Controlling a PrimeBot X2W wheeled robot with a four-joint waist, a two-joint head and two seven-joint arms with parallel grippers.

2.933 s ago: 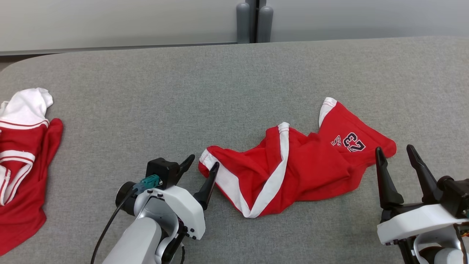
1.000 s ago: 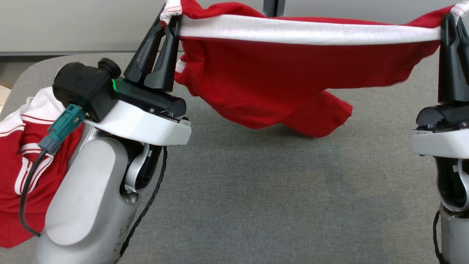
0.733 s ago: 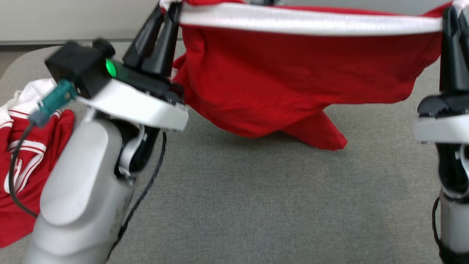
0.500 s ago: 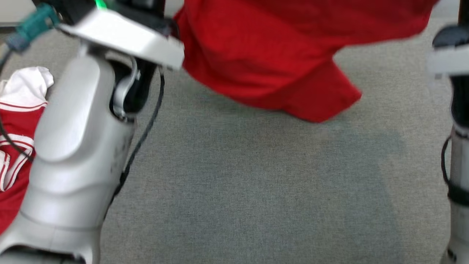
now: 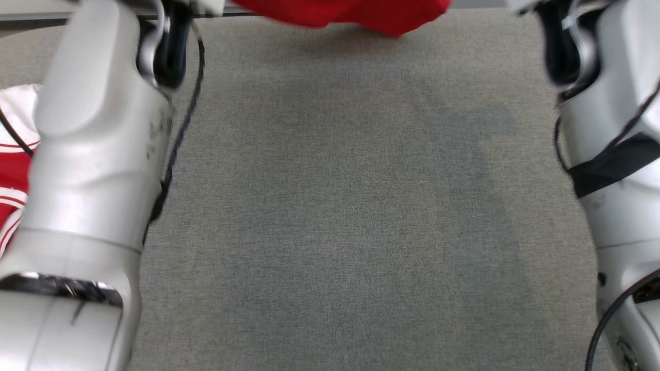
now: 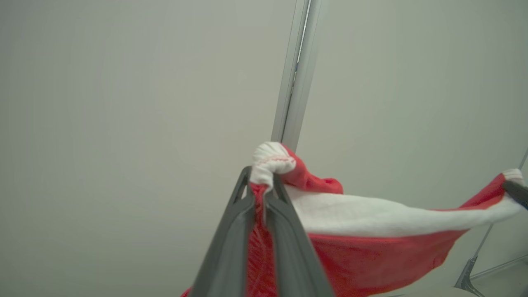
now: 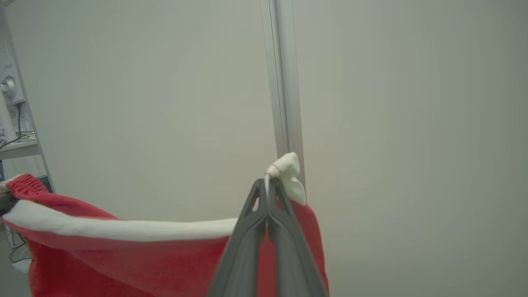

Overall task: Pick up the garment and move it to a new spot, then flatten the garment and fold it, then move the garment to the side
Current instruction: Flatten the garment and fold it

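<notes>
The garment was bright red with a broad white band along its edge. The worktop was flecked grey. A second garment was red-and-white striped. The left gripper and right gripper were dark grey.

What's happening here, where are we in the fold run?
The robot holds the red garment up in the air, stretched between both arms. The left gripper is shut on one end of its white band, the right gripper on the other. In the head view its lower edge hangs over the grey table. Nothing is flattened or folded yet. A second red and white garment lies at the table's left edge.
</notes>
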